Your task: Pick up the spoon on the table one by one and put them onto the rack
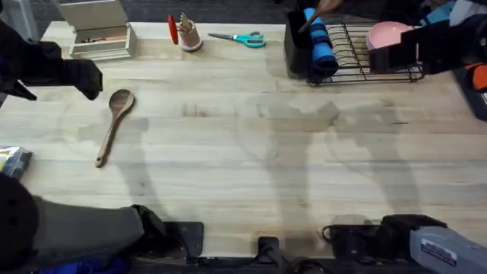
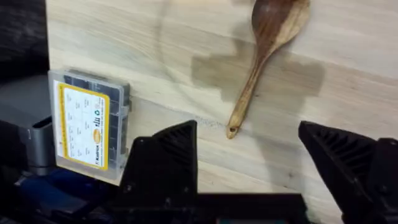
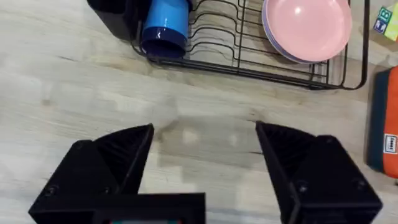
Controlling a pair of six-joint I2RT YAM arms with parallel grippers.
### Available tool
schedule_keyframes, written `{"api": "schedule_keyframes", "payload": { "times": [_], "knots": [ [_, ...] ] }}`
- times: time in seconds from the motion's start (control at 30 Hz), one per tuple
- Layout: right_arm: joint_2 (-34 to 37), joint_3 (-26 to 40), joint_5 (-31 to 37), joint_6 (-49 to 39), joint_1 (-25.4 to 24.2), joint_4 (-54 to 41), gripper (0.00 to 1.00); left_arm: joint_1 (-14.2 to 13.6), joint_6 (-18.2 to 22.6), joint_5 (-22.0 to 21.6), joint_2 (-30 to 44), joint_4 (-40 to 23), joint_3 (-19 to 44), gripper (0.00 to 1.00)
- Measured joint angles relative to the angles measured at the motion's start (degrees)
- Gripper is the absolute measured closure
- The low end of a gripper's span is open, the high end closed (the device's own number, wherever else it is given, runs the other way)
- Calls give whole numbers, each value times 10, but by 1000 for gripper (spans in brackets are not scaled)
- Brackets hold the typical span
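One brown wooden spoon (image 1: pixel 114 125) lies on the table (image 1: pixel 243 152) at the left, bowl toward the back; in the left wrist view the spoon (image 2: pixel 264 53) is just beyond my fingers. My left gripper (image 1: pixel 87 76) hovers left of and behind the spoon's bowl. The left gripper (image 2: pixel 247 132) is open and holds nothing. The black wire rack (image 1: pixel 365 57) stands at the back right. A brown handle (image 1: pixel 316 11) sticks out of its black utensil cup (image 1: pixel 297 46). My right gripper (image 1: pixel 384 59) is over the rack's front. This right gripper (image 3: pixel 204 130) is open and empty before the rack (image 3: pixel 249 62).
The rack holds a blue cup (image 1: pixel 319 46) and a pink plate (image 1: pixel 388 34). Teal scissors (image 1: pixel 240 38), a jar (image 1: pixel 186 34) and a beige box (image 1: pixel 99 30) line the back edge. A small parts case (image 1: pixel 11 161) sits at the left edge.
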Motion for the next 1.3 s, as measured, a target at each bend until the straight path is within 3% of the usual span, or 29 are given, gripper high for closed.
{"api": "schedule_keyframes", "payload": {
  "times": [0.27, 0.47, 0.9, 1.3],
  "knots": [
    [0, 0, 0, 0, 0, 0, 6, 0, 3, 0, 63, 3, 0, 6],
    [0, 0, 0, -4, 0, 0, 6, 0, 5, 0, 114, 41, -13, 6],
    [0, 0, 0, -9, 0, 0, 6, 0, 44, 26, 118, 191, -139, 7],
    [0, 0, 0, -9, 0, 0, 5, 0, 52, 60, 145, 226, -148, 7]
  ]
}}
